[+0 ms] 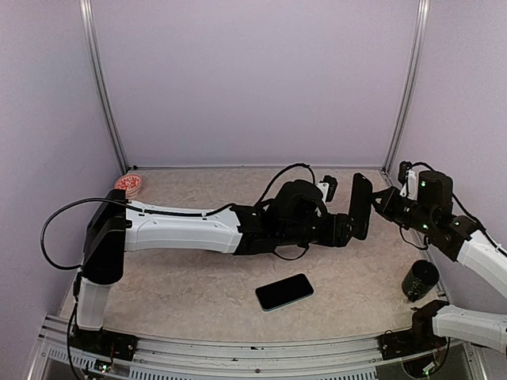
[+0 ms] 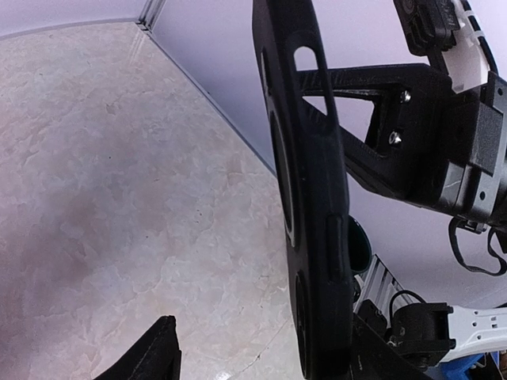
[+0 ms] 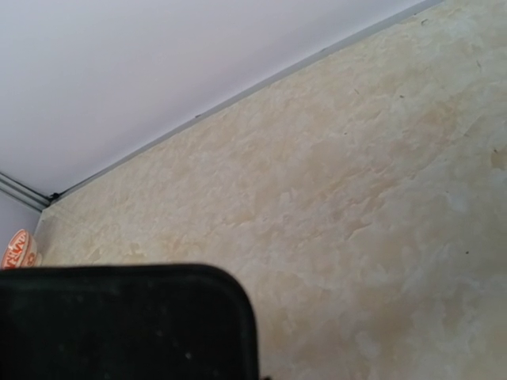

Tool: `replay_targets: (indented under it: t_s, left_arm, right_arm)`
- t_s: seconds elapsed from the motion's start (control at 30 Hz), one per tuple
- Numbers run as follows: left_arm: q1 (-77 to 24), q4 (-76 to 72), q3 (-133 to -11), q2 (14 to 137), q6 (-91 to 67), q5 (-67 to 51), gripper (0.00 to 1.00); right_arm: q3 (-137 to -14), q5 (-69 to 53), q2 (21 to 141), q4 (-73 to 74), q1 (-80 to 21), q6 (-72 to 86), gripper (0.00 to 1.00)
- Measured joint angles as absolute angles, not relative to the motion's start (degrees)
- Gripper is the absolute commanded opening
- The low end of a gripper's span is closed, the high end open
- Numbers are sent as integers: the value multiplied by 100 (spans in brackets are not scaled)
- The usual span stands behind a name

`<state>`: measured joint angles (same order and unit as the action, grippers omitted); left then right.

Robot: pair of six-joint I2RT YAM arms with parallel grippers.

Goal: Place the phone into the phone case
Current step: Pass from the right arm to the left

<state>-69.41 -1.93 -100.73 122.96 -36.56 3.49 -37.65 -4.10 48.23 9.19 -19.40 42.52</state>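
Phone (image 1: 284, 292) on beige tabletop (image 1: 190, 297), lilac walls (image 1: 253, 79).

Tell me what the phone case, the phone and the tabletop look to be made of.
The phone case is matte black with moulded cutouts, probably soft plastic or rubber. The phone has a glossy dark front, likely glass; its teal edge is unclear. The tabletop shows a dull beige marbled pattern: stone-look laminate or print, hard to tell.

Top view: high, from behind, looking down over desk (image 1: 182, 277). Wrist views: close, low, both catching phone case (image 2: 309, 198).
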Motion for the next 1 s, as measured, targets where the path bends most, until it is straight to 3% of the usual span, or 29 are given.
replay_targets:
  t_s: [0.77, 1.0]
  left_arm:
    - [-6908, -193, -10186, 12543, -3905, 191, 10]
    - [-6853, -80, -10184, 12569, -3968, 239, 0]
  right_arm:
    - [-3389, -373, 4989, 679, -2049, 4206, 0]
    - [-3389, -320, 5009, 624, -2086, 4206, 3]
